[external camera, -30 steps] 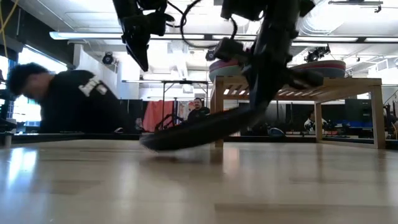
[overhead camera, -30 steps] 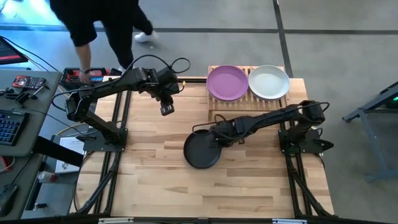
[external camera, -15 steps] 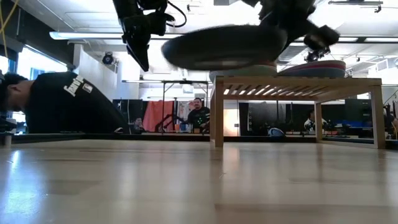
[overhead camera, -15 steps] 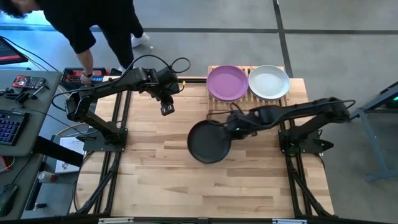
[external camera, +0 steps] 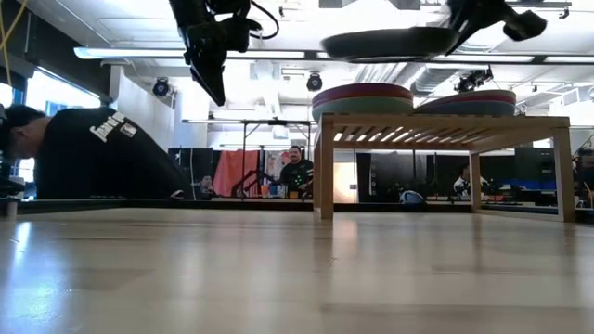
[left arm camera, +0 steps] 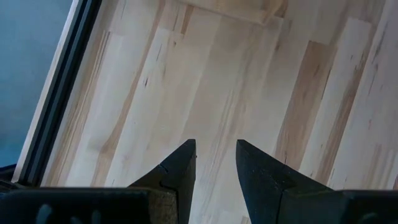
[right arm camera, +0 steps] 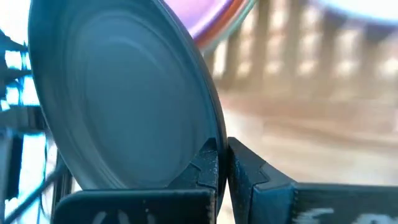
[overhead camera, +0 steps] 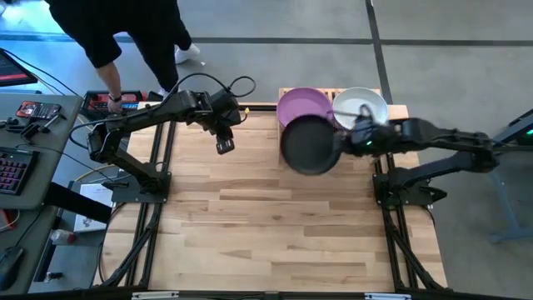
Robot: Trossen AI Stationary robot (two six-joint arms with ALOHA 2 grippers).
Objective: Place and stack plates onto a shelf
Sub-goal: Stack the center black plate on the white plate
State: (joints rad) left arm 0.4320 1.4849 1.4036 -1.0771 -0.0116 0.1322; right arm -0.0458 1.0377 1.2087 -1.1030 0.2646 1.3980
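Right gripper (overhead camera: 348, 140): clamped on the rim of the round matte black plate (overhead camera: 311, 144), dark fingers (right arm camera: 210, 167) pinching its edge — the plate is carried in the air, nearly level, its far edge overlapping the purple plate from above.
Black plate, look: shallow dish with a smooth, dull inner face and a low raised rim; from table height (external camera: 390, 42) it is a thin dark disc hanging clear above the rack's top.
Shelf (overhead camera: 289, 138): low rectangular rack of light bamboo slats on four square legs (external camera: 325, 167), standing at the table's far edge on the right.
On the shelf: round matte purple plate (overhead camera: 296, 103) on the left half, round matte off-white plate (overhead camera: 360, 108) on the right half — side by side, nearly touching.
Left gripper (overhead camera: 223, 145): raised over the table's far left part, two dark wedge-shaped fingers (left arm camera: 177, 171) parted, grasping nothing.
Table (overhead camera: 275, 225): pale wood planks with fine grain; wide bare surface in front of the shelf and between the arms.
Beyond the table: person in a black shirt (overhead camera: 125, 33) bent near the far left corner.
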